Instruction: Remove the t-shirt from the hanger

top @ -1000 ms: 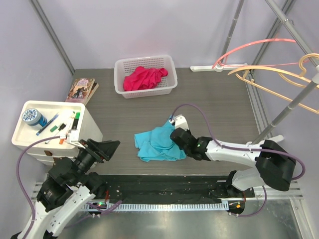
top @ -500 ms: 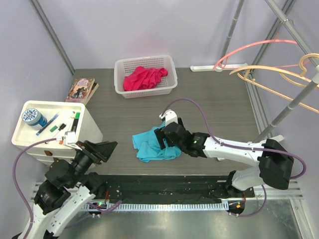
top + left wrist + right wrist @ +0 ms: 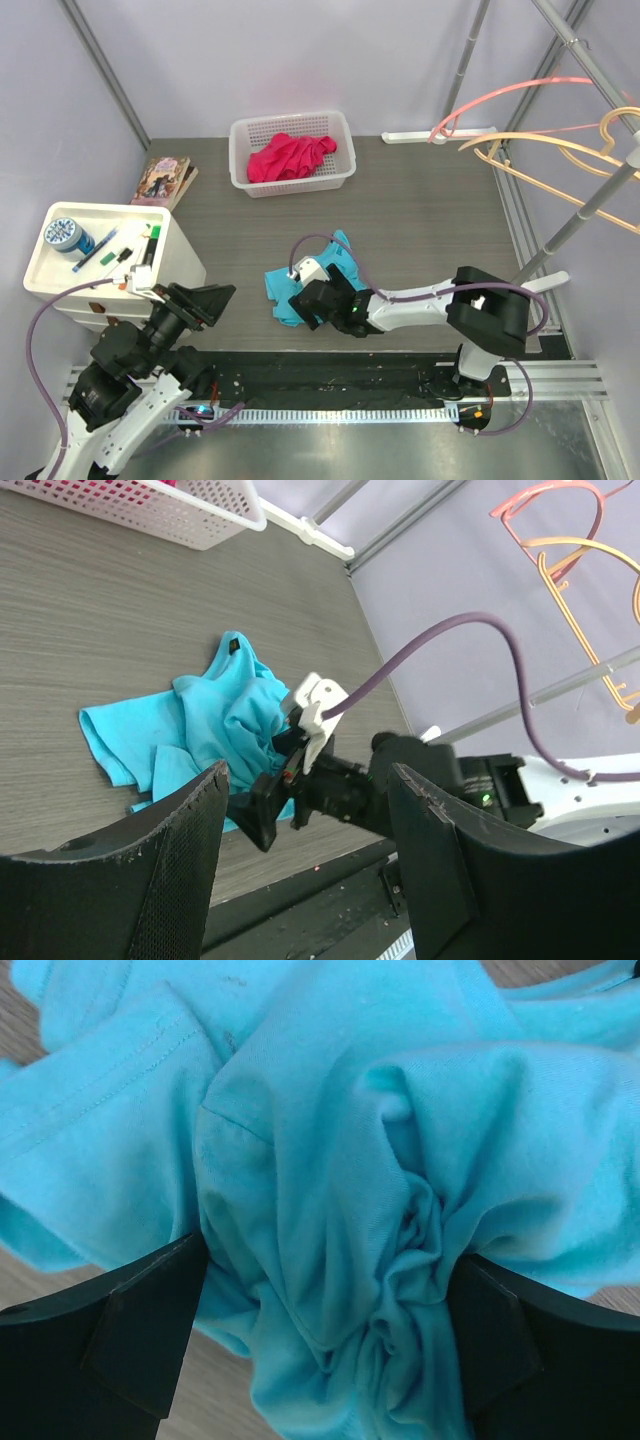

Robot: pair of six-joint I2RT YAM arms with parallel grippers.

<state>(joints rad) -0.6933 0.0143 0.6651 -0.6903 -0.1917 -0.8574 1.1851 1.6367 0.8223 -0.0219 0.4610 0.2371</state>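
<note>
- The turquoise t-shirt [image 3: 283, 287] lies crumpled on the dark table [image 3: 430, 210], just below the middle of the overhead frame. We see no hanger in it or under it.
- The pink hanger [image 3: 500, 95] and the tan hanger [image 3: 545, 150] hang bare at the upper right, well apart from the cloth. We judge the shirt is already off, and only the letting go and pulling clear are left.
- The right gripper [image 3: 305, 300] reaches in low from the right of the frame and sits on the lower right part of the shirt.
- In its wrist view its fingers [image 3: 120, 1340] stand wide apart in the two lower corners. A twisted knot of cloth bulges between them and touches both inner faces.
- We read this as spread jaws pressed into the fabric, not a pinch. How firmly the cloth is caught we cannot tell.
- The folds likely gather around the claw because it bears the fabric down against the table.
- The left gripper [image 3: 205, 298] sits at the lower left, near the shirt but not touching it. Its jaws are wide apart with nothing between them.
- It points toward the shirt, which looks to us like a parked, watching pose that leaves the work to the other arm.
</note>
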